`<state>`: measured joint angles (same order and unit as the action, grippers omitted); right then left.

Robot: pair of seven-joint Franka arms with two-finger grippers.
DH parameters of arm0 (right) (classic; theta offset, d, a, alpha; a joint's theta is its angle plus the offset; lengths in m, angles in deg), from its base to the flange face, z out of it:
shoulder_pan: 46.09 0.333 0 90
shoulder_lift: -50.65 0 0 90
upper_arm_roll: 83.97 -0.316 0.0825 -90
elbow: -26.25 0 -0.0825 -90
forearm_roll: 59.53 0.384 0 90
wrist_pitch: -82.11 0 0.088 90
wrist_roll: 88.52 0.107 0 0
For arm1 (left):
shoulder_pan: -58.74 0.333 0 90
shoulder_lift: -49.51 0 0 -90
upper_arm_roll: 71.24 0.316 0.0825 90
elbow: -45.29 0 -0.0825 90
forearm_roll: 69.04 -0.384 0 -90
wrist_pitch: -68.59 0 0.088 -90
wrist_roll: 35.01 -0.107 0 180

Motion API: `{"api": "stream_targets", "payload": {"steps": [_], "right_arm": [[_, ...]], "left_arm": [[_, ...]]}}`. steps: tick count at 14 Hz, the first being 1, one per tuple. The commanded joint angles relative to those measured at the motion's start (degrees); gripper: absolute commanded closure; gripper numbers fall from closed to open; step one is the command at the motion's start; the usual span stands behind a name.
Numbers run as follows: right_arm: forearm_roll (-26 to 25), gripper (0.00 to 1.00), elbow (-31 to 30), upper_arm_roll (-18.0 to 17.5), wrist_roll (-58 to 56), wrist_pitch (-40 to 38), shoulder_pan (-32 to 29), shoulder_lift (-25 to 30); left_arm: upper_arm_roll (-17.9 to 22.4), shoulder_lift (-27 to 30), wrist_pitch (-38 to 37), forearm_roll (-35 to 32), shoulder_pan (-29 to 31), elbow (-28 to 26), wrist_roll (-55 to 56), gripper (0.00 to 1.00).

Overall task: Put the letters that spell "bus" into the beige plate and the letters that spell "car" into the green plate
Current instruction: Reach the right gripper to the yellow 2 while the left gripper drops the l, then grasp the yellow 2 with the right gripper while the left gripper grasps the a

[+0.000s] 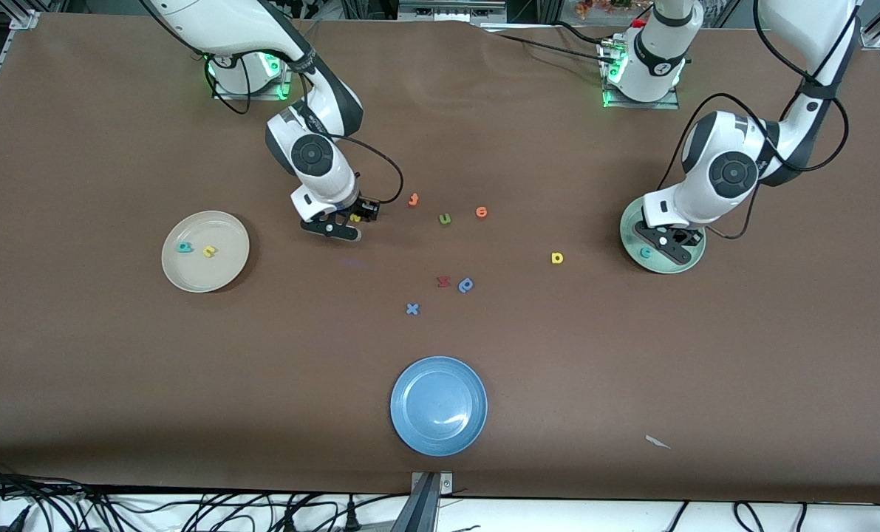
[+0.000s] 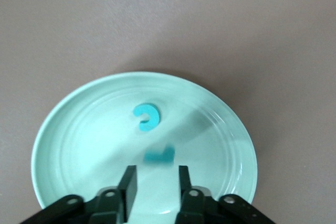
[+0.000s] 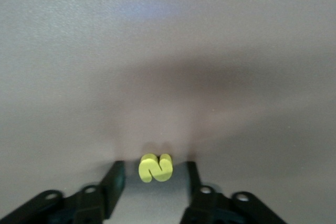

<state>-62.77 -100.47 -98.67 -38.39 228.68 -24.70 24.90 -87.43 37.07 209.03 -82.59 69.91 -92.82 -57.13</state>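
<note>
1. Nearest the camera, a blue plate [image 1: 438, 406] sits on the desk [image 1: 114, 384].
2. Teal "b" [image 1: 184, 247] and yellow "u" [image 1: 209, 252] lie in the beige plate [image 1: 205, 251].
3. Right gripper [image 3: 153, 182] stands low over the desk, fingers open around the yellow "s" [image 3: 155, 168], gaps on both sides.
4. Left gripper [image 2: 154, 182] hovers open over the green plate [image 2: 79, 145], where teal "c" [image 2: 145, 116] and "r" [image 2: 159, 156] lie.
5. Yellow "a" [image 1: 556, 258] lies on the desk.

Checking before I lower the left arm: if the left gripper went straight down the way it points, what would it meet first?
Probably the small teal letter blurred just past the left gripper, then the green plate floor. The teal c lies off that line.
</note>
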Motion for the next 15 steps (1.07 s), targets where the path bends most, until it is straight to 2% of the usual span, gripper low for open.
{"api": "stream_targets", "payload": {"steps": [1, 2, 4, 7, 8, 11, 15], "right_arm": [[-0.45, 0.58, -0.82, 0.02, 0.05, 0.64, -0.04, -0.18], [-0.45, 0.62, -0.82, -0.07, 0.05, 0.64, -0.04, -0.10], [-0.45, 0.62, -0.82, -0.07, -0.03, 0.56, -0.04, -0.09], [-0.63, 0.62, -0.64, 0.02, -3.19, 0.73, -0.04, -0.10], [-0.63, 0.62, -0.64, 0.02, -3.46, 0.73, -0.04, -0.09], [-0.80, 0.62, -0.64, 0.20, -5.92, 0.82, -0.13, -0.18], [-2.20, 0.62, -0.20, 0.37, -7.15, 0.82, -0.21, -0.18]], "left_arm": [[-0.33, 2.59, -0.70, -0.87, 0.35, -1.10, 0.32, 0.26], [-0.41, 2.68, -0.70, -0.78, 0.26, -0.84, 0.32, 0.20], [-0.85, 2.68, -0.61, 1.14, -0.35, -0.14, 0.32, 0.24], [-5.24, 1.55, -0.52, 17.01, -3.34, 3.46, 1.37, 0.28], [-5.60, -0.20, 0.00, 20.11, -4.56, 4.51, 3.81, 0.28], [-5.69, -5.91, 2.11, 21.19, -8.60, 9.60, 10.32, 0.29], [-5.60, -12.77, 11.06, 20.93, -12.30, 10.32, 14.64, 0.30]]}}
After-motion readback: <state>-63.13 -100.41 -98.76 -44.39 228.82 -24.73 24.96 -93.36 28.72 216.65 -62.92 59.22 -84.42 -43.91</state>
